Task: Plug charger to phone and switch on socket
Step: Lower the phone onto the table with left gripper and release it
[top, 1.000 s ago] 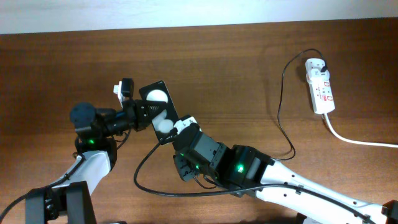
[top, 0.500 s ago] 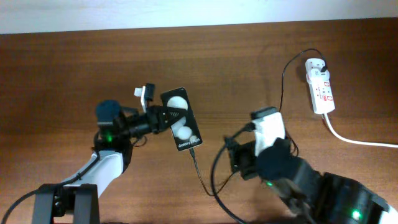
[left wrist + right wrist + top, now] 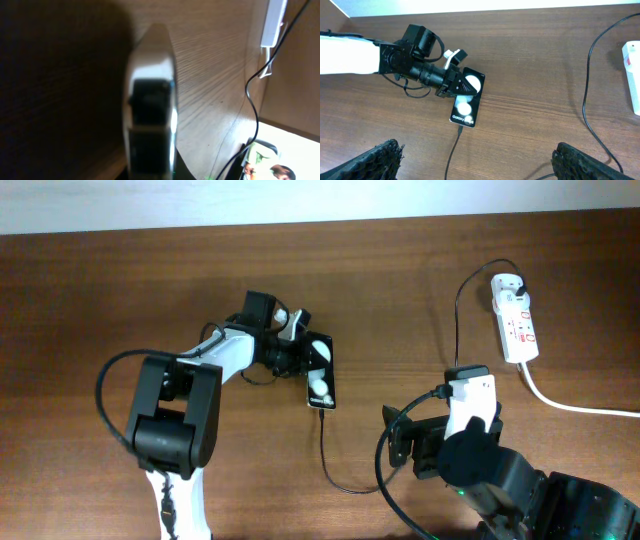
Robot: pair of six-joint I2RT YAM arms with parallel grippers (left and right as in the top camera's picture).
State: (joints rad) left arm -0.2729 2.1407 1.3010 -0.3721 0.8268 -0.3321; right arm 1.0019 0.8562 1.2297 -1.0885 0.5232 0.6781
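The phone (image 3: 466, 105) lies face up near the table's middle, its screen showing two white circles. My left gripper (image 3: 451, 86) is shut on the phone's top end (image 3: 320, 385). In the left wrist view the phone (image 3: 150, 100) fills the centre edge-on. The charger's thin black cable (image 3: 451, 152) has its plug (image 3: 460, 131) seated in the phone's bottom edge. My right gripper (image 3: 482, 170) stands wide open and empty, well back from the phone, with one finger (image 3: 375, 160) at each lower corner. The socket (image 3: 515, 318) is a white strip at the far right.
A thick white cord (image 3: 570, 402) leaves the socket toward the right edge. The black cable (image 3: 455, 350) loops from the socket down across the table and passes by my right arm (image 3: 470, 460). The table's far edge meets a white wall.
My right gripper has opened, let go of the cable's plug and drawn back to the right. The left arm has carried the phone rightward and down; the cable now hangs from the phone's end.
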